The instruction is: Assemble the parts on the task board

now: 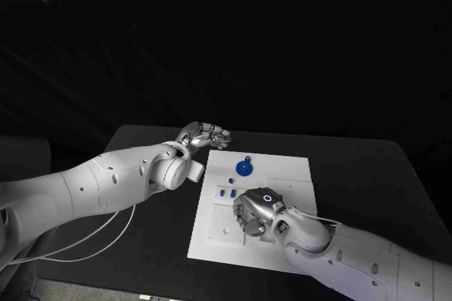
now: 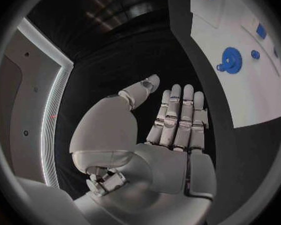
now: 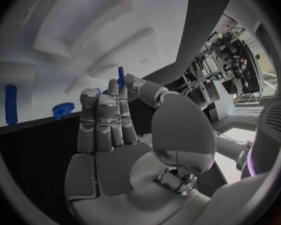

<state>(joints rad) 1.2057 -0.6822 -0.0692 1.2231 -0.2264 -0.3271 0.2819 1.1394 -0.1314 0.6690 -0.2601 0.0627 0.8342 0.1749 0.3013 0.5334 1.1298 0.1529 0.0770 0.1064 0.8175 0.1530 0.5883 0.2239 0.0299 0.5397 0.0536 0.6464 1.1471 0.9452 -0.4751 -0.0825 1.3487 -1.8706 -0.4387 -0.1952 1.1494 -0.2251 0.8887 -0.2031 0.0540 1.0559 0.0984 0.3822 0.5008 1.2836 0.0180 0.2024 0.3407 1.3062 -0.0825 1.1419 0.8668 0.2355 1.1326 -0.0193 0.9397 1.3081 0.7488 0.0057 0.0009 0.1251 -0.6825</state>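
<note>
The white task board (image 1: pixel 283 177) lies in the middle of the black table. On it a blue gear (image 1: pixel 244 168) sits near the far left, with small blue parts (image 1: pixel 229 181) and two short pegs (image 1: pixel 228 192) just nearer. My right hand (image 1: pixel 256 211) hovers low over the board's middle, fingers curled closed. A blue peg (image 3: pixel 121 76) is held between its thumb and fingertips. My left hand (image 1: pixel 206 137) is off the board's far left corner, fingers stretched out (image 2: pixel 178 120) and holding nothing. The gear (image 2: pixel 230 61) lies to the right of it.
Black table (image 1: pixel 377 177) surrounds the board on all sides. My left arm's white cable (image 1: pixel 94 239) loops over the table's near left. Moulded recesses (image 3: pixel 84 35) mark the board's surface ahead of the right hand.
</note>
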